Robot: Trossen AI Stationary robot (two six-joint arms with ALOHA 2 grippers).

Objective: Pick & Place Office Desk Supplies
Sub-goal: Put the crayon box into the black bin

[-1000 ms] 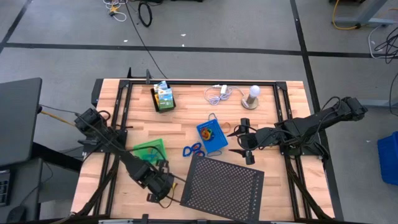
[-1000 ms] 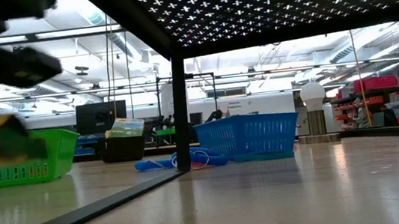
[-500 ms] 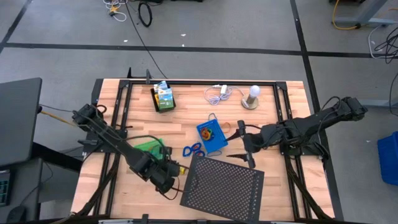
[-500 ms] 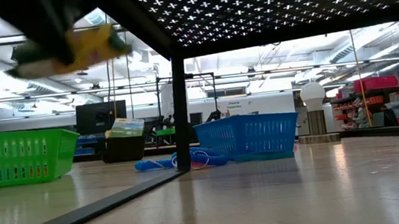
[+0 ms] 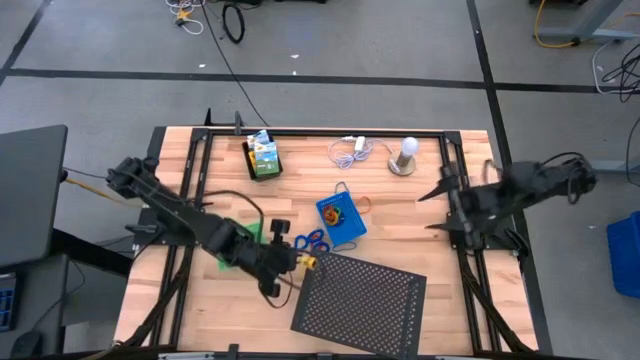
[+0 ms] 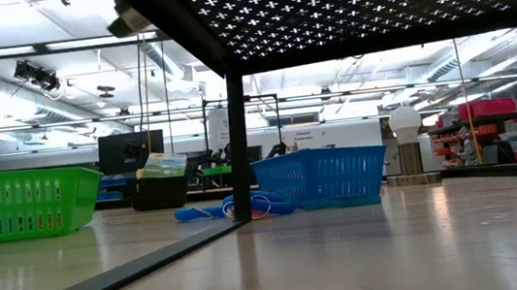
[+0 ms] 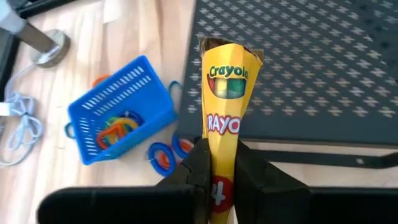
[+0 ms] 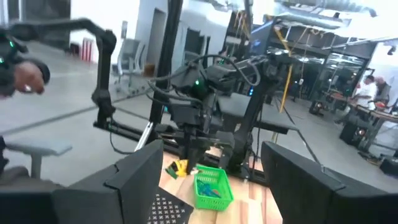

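My left gripper [image 5: 296, 262] is shut on the yellow crayon box [image 7: 226, 106], above the table near the left corner of the black perforated sheet [image 5: 360, 295]. The green tray [image 6: 21, 203] lies mostly under my left arm. The blue tray [image 5: 341, 217] holds orange and red loops [image 7: 117, 127], and blue loops [image 5: 312, 240] lie on the table beside it. A black tray [image 5: 264, 158] with green-white boxes stands at the far side. My right gripper [image 5: 428, 212] hangs open, high by the table's right edge. My left gripper pinches the crayon box's near end [image 7: 222, 186] between its two fingers [image 7: 198, 163]. The fingers slant downward from the table's left and lie along the box. The box sticks out ahead of them, its open flap end [image 7: 230, 50] foremost, lifted clear of the table.
A white coiled cable [image 5: 350, 152] and a white bulb on a round base [image 5: 404, 155] sit at the far edge. The perforated sheet stands raised on a post [image 6: 235, 138] over the near right part. Bare wood lies between the trays.
My left gripper has risen from near the table's near edge with the crayon box and gone toward the far right, up to the sheet's corner. The box has risen to the low view's top edge. My right gripper has drawn back toward the table's right edge, rising and tipping level.
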